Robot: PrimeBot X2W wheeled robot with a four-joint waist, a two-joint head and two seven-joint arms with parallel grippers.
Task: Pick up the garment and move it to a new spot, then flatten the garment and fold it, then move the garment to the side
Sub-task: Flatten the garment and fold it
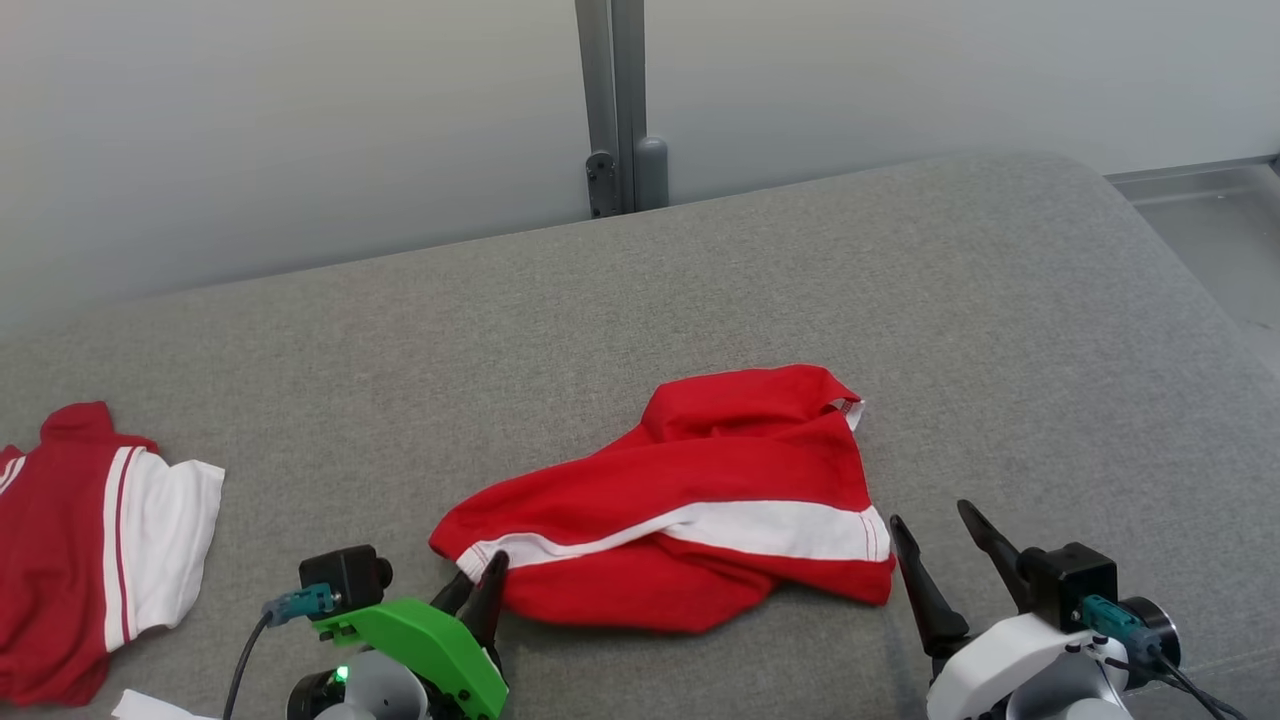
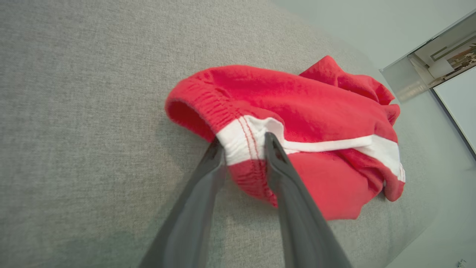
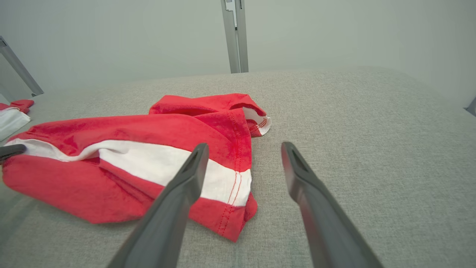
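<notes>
The garment [image 1: 700, 470], a pair of red shorts with a white side stripe, lies crumpled on the grey padded worktop [image 1: 600, 320], just below and right of the middle of the head view. Its elastic waist points toward the lower left of that frame and its hem toward the lower right.

The left hand [image 1: 480, 575] sits at the bottom of the frame, left of centre, at the waist end. In the left wrist view, the left hand [image 2: 243, 143] has its 2 dark fingers on either side of the white band at the waist edge of the garment [image 2: 316, 111], closing on the cloth but not yet pinching it between them.

The right hand [image 1: 930, 515] hovers at the lower right, just beside the hem, its fingers spread apart and holding nothing. In the right wrist view, the right hand [image 3: 244, 146] has one finger over the stripe of the garment [image 3: 130, 130] and the other over bare grey fabric.

A second red and white garment [image 1: 60, 540] lies at the left edge, well apart.
</notes>
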